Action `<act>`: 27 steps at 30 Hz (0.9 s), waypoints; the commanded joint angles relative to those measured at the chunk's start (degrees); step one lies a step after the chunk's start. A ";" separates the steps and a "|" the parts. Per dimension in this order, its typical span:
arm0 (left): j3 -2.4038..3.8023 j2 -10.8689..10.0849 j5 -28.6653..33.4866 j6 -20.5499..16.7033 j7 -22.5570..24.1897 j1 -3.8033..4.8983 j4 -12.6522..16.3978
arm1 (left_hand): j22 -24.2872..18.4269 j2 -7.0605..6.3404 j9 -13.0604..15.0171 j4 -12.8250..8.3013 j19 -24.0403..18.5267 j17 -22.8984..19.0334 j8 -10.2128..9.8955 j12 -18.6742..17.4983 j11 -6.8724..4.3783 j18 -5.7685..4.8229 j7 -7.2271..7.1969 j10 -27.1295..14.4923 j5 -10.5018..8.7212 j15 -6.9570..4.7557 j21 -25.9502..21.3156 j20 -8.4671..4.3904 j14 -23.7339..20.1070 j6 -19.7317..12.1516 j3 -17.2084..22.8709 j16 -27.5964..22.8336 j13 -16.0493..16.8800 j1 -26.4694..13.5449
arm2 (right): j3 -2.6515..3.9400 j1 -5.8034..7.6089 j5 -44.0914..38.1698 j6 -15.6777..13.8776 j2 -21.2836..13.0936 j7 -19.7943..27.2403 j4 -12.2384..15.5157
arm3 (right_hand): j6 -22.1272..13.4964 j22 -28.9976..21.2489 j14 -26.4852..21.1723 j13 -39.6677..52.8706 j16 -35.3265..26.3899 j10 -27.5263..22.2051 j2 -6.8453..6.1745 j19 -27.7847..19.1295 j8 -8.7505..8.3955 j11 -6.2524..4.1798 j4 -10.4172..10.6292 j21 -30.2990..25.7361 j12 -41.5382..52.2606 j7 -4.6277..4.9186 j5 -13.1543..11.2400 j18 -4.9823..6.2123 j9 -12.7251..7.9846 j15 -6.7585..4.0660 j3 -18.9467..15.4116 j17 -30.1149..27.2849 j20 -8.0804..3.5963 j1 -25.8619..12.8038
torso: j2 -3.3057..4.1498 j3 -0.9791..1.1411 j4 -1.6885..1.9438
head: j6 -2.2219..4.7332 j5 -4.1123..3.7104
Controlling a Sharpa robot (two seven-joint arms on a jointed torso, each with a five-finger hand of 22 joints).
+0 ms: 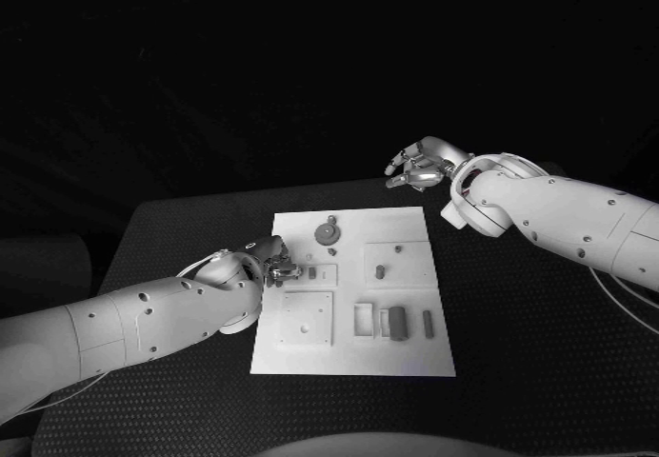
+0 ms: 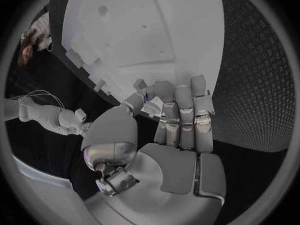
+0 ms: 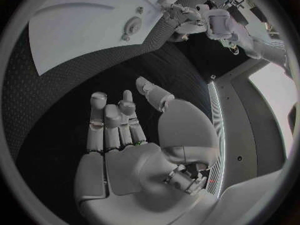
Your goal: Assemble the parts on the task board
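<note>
The white task board (image 1: 412, 357) lies in the middle of the black table. On it are a round grey part (image 1: 327, 231), two small pieces (image 1: 398, 249) further right, and upright grey bars (image 1: 398, 322) near a square recessed plate (image 1: 307, 317). My left hand (image 1: 272, 264) sits at the board's left edge with its fingers curled. In the left wrist view the left hand (image 2: 178, 120) pinches a small part (image 2: 150, 105) between thumb and fingers above the board (image 2: 144, 15). My right hand (image 1: 419, 164) hovers beyond the board's far right corner, fingers apart and palm (image 3: 125, 150) empty.
The black textured table (image 1: 522, 381) runs wide to the left and right of the board. A thin cable (image 1: 625, 295) hangs beside my right arm. The right wrist view shows the board (image 3: 69, 30), the round part (image 3: 132, 25) and my left hand (image 3: 181, 17) across the table.
</note>
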 commanded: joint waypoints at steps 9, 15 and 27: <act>-0.50 0.55 1.63 3.08 0.32 -0.76 0.19 | 1.26 -2.37 -0.44 2.11 -1.00 -0.72 -0.55 -0.37 -1.53 0.21 -4.68 -2.49 -4.62 0.32 0.06 0.14 -0.61 4.08 -0.27 -0.35 -0.99 -0.47 | 0.03 -0.02 -0.05 0.58 -0.04 0.34 0.02 | 0.50 0.67 0.15 -0.10 0.38 -0.39 0.19 0.17 -0.34 -0.02 -0.12 -0.32 0.30 1.05 -0.10 0.68 0.05 -0.26 -0.07 -0.09 0.18 -0.30 | 0.02 0.00 0.01 | 0.05 -0.17; -0.49 0.29 2.44 1.96 0.13 -0.76 -0.11 | 1.19 -6.13 -1.26 6.62 -1.59 -1.40 -2.18 -0.73 -0.90 0.25 -3.97 -2.75 -12.21 0.45 -0.54 0.29 -1.18 2.16 -1.24 -0.63 -2.04 -4.56 | 0.03 -0.02 -0.05 0.60 -0.10 0.34 0.01 | 0.49 0.67 0.14 -0.11 0.37 -0.40 0.17 0.16 -0.34 -0.01 -0.11 -0.33 0.29 1.05 -0.10 0.68 0.05 -0.25 -0.07 -0.10 0.18 -0.31 | 0.04 -0.01 0.01 | 0.11 -0.29; -0.47 0.14 2.88 1.39 0.20 -0.76 -0.40 | 1.20 -7.89 -1.56 8.72 -1.73 -1.69 -2.55 -0.56 -0.80 0.23 -3.81 -3.08 -15.57 0.32 -0.87 0.21 -1.48 1.80 -0.92 -0.53 -2.35 -6.50 | 0.03 -0.02 -0.05 0.55 -0.11 0.32 -0.03 | 0.45 0.66 0.12 -0.14 0.36 -0.41 0.16 0.15 -0.37 -0.01 -0.12 -0.35 0.29 1.06 -0.10 0.68 0.05 -0.25 -0.06 -0.11 0.18 -0.30 | 0.03 -0.03 0.02 | 0.14 -0.40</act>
